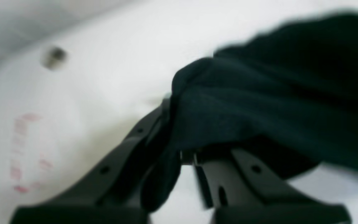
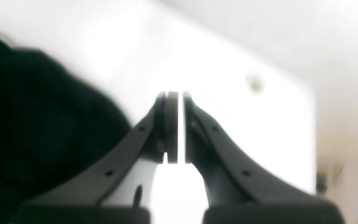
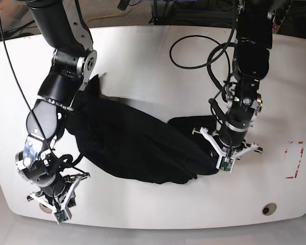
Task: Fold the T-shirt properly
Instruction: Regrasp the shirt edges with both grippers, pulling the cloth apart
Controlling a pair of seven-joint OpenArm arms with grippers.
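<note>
Base view, white table [image 3: 158, 56], black cables [image 3: 194, 51]

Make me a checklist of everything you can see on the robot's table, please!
Surface: white table, with a small round hole near its front edge.
Job's things: black T-shirt lies crumpled, not folded.
Clutter: red marking on the table.
Grippers: left gripper is shut on T-shirt cloth; right gripper is shut with nothing in it, beside the shirt.
Cables: a black cable loop hangs from the left arm above the table.
Surroundings: dark floor and wires behind the table, blurry.
</note>
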